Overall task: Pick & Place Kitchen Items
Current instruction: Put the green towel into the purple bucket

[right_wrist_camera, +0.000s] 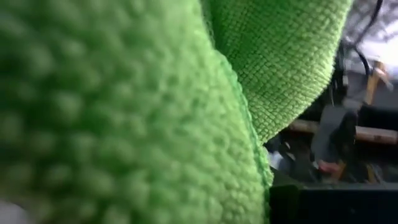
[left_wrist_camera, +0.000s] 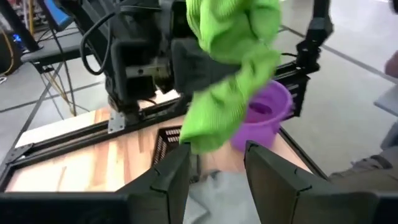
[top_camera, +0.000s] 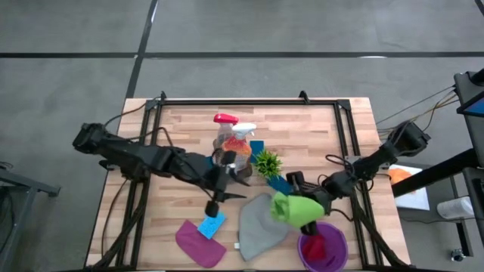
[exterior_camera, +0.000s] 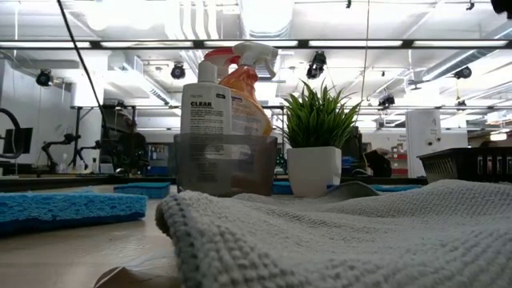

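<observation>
The right gripper [top_camera: 291, 208] pinches a bunched bright green microfibre cloth [top_camera: 291, 205], held clear of the bench beside the round purple plastic bowl [top_camera: 336, 245] at the near right corner, probably so it can drop in. The left gripper [left_wrist_camera: 214, 165], fingers spread and empty, hovers mid-bench over the grey knitted cloth [top_camera: 261, 227].

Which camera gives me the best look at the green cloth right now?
The left wrist view: the green cloth hangs from the right gripper beside the purple bucket. The high view shows it small, bunched beside the grey cloth. The right wrist view is filled by its weave. The low view misses it.
</observation>
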You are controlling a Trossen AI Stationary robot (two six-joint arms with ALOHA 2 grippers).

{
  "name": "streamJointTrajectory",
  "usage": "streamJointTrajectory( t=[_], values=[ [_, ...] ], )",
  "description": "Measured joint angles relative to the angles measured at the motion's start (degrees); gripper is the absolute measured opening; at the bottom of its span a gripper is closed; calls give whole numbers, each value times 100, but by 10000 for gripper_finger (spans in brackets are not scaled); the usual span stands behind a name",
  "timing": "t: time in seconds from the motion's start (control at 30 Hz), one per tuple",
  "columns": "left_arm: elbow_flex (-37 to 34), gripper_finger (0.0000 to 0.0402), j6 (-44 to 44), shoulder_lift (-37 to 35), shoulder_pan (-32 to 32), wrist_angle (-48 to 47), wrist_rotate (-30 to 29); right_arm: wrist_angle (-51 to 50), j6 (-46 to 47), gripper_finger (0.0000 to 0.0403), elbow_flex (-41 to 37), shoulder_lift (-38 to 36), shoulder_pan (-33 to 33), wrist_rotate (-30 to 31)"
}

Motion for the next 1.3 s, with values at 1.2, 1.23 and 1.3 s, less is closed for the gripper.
streamJointTrajectory(
  t=[1.2, 1.23, 1.3],
  values=[
    [-4372, 155, -1604, -2427, -6, 2792, -527, -11541, 6032, 18, 3644, -338, 3042, 2452],
    [-4372, 155, -1602, -2427, -6, 2792, -527, -11779, 6194, 18, 3859, -177, 3042, 2266],
    [-4372, 155, -1602, -2427, -6, 2783, -527, -12142, 6486, 18, 4249, 148, 3042, 1908]
  ],
)
